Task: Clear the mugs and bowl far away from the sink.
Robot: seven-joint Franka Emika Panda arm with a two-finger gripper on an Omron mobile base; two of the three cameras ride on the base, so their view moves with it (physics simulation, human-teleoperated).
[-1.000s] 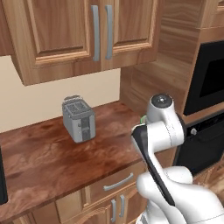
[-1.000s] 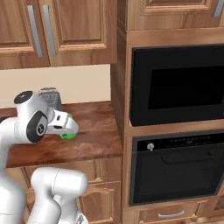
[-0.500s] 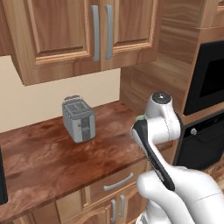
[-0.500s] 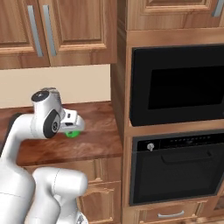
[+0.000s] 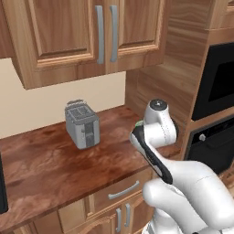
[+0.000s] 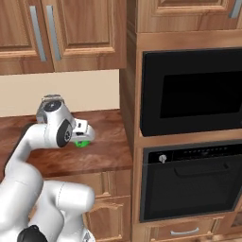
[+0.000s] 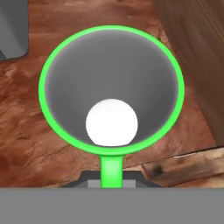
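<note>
A bright green mug (image 7: 111, 65) stands upright under the hand, seen from above in the hand view: grey inside, with a white round spot at its bottom. Its handle points toward the hand, and my gripper (image 7: 111, 177) is shut on that handle. In the right base view the green mug (image 6: 83, 143) shows just under the gripper (image 6: 86, 137), low over the wooden counter (image 6: 101, 153) near its right end. A sliver of the green mug (image 5: 138, 124) peeks out behind the arm in the left base view. The bowl and the sink are out of view.
A grey toaster (image 5: 82, 124) stands on the counter to the left of the arm, near the back wall. A tall wooden cabinet with a black built-in microwave (image 6: 191, 90) and oven (image 6: 189, 182) closes off the counter's right end. Wall cabinets (image 5: 91, 36) hang above.
The arm has carried the green mug a little forward, toward the back wall. The grip on the handle is unchanged.
</note>
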